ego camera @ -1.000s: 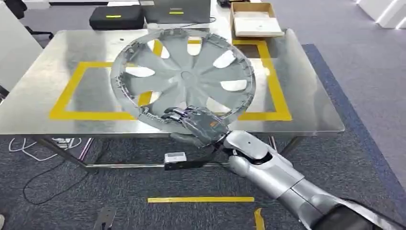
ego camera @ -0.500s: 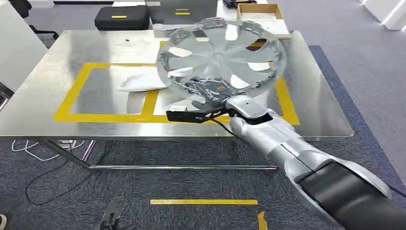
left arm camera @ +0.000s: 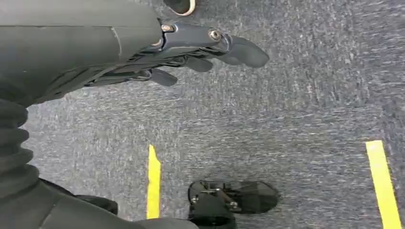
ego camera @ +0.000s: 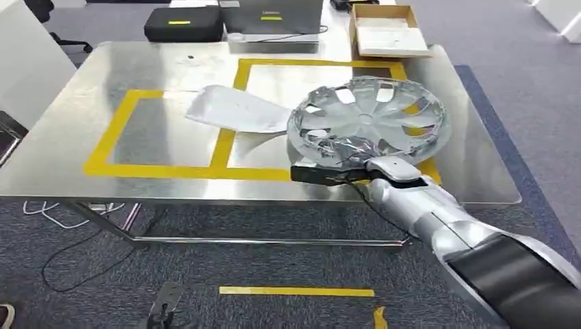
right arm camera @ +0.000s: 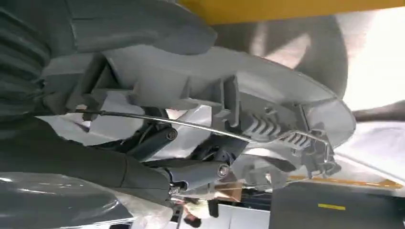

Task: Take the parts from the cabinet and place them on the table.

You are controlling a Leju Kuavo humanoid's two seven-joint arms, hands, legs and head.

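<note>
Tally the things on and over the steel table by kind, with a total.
Hubcap, held by the right robot hand: 1
Flat grey part lying on the table: 1
Laptop: 1
Cardboard box: 1
Total: 4

You have one round silver plastic wheel cover (ego camera: 373,120), one flat pale grey plastic panel (ego camera: 236,110) and one shiny steel table (ego camera: 82,103). Beyond the far edge: one black zip case (ego camera: 183,24), one open cardboard box (ego camera: 384,31).
</note>
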